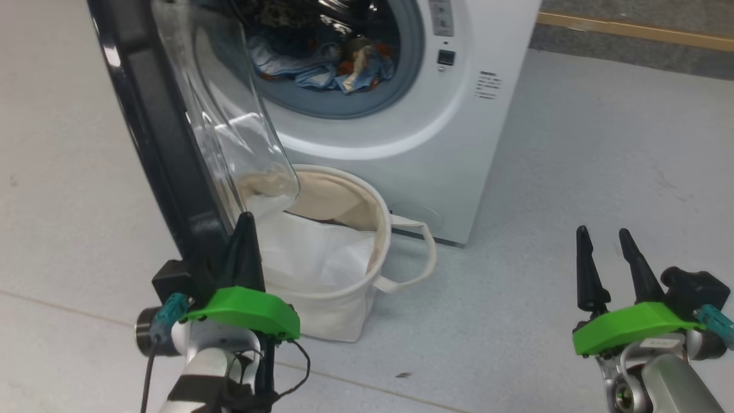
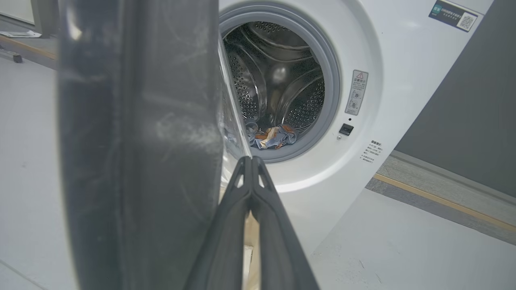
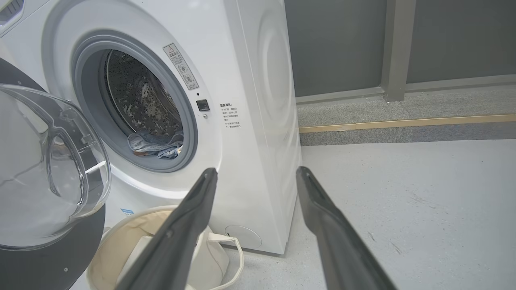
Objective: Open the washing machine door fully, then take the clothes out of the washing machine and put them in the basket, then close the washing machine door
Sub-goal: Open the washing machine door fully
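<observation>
Door: glossy blk plastic rim w/ clear smooth glass dome; washer glossy white, drum perforated shiny steel. Basket matt cream canvas, clothes soft cloth; floor matt grey.

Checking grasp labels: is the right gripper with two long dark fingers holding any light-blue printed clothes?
No, the right gripper stands open and empty, while the clothes lie in the washer's perforated steel drum.

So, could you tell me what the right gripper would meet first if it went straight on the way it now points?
Most likely the washing machine, near its front corner: in the right wrist view the open jaws of the right gripper frame that edge. Depth is unclear, so it might skim past.
</observation>
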Motion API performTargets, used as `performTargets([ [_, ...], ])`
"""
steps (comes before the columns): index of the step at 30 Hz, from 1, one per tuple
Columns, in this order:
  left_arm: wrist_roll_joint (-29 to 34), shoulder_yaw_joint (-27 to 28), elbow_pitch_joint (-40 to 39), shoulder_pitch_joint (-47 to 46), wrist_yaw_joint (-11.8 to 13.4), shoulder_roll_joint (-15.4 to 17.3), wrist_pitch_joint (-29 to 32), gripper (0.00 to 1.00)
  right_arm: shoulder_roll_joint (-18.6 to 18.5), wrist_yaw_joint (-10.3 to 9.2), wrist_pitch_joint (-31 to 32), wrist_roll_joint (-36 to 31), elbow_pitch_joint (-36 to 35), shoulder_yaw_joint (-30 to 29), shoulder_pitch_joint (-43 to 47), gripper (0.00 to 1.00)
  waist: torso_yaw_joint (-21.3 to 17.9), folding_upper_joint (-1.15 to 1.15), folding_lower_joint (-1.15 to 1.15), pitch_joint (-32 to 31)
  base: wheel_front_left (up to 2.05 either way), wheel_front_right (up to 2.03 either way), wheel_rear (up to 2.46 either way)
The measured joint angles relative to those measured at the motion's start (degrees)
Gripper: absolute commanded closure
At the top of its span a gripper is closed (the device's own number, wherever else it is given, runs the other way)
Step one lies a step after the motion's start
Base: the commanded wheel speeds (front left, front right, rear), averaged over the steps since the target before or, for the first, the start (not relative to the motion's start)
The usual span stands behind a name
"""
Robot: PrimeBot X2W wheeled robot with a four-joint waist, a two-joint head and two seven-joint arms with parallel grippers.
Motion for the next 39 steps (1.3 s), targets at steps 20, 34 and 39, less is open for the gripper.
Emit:
performTargets([
  [20,-4.55,7.66,-0.81,3.25,2.46,4.7,1.79,1.0,0.13,0.0,0.0,-0.01,-0.52,0.63,0.0,0.0,8.81,0.0,0.0,0.37,0.0,0.0,0.0],
  [34,-7.25,14.28,14.24,-6.96,-1.38,6.73,-6.43,1.0,-2.29,0.0,0.56,-0.1,-2.91,0.4,-2.38,0.0,12.5,0.0,0.0,6.25,0.0,0.0,0.0],
  [39,-7.04,16.31,16.29,-10.78,-2.33,6.92,-7.98,1.0,-3.13,0.0,1.55,-0.47,-3.78,0.27,-2.39,0.0,13.17,0.0,0.0,7.93,0.0,0.0,0.0],
])
